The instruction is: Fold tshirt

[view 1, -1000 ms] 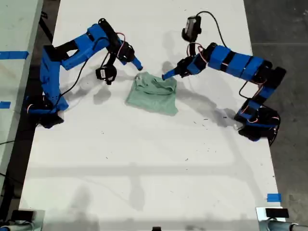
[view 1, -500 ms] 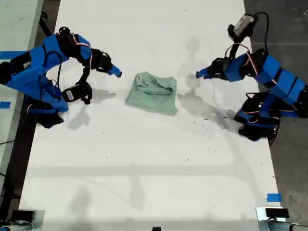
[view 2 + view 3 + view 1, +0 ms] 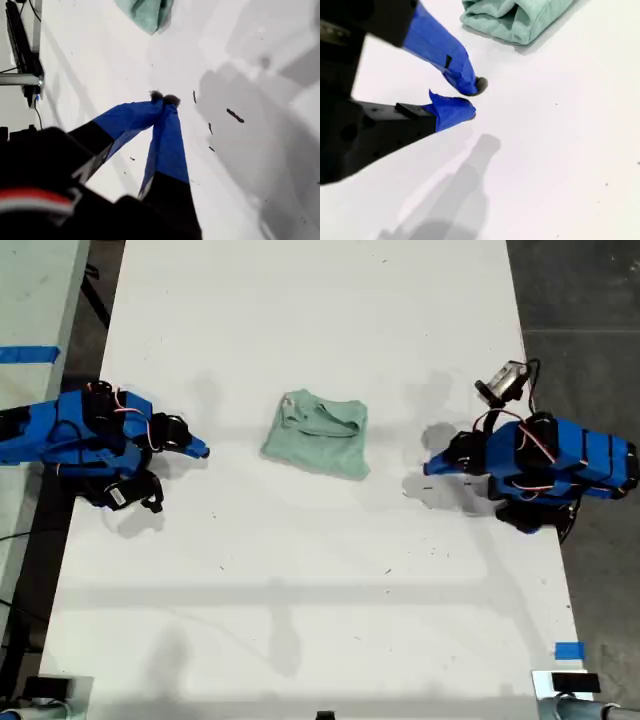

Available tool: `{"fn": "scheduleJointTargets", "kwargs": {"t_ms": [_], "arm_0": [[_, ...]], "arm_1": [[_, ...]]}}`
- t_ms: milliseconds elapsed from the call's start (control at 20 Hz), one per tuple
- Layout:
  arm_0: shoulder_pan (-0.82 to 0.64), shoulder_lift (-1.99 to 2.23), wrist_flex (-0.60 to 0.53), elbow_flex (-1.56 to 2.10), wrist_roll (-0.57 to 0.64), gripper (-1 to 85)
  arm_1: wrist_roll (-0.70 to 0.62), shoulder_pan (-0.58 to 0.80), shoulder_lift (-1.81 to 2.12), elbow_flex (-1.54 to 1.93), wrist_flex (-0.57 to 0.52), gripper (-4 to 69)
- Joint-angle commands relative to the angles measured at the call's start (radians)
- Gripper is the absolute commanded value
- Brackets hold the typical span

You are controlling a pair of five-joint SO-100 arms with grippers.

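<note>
The counter [image 3: 300, 620] is carrying the tshirt [image 3: 318, 435], which is lying as a compact, bunched rectangle midway between the long edges, nearer the edge at the exterior view's top. The folding is looking done or close to it. My first pincer [image 3: 428, 468] is sitting pinched closed and empty toward the edge at the exterior view's right, and my second pincer [image 3: 203, 451] is showing a narrow gap, empty, toward the opposite edge, so any next move is calling only for tidying the rumpled top layer.
</note>
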Motion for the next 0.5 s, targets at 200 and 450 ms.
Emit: {"fn": "scheduleJointTargets", "kwargs": {"t_ms": [200,450], "arm_0": [[-0.008,0.210,0.184,0.132,-0.032,0.1],[0.043,0.210,0.268,0.130,-0.031,6.2]], "arm_1": [[0.135,-0.046,0.063,0.091,-0.049,1.3],[-0.276,0.026,0.063,0.091,-0.049,1.7]]}}
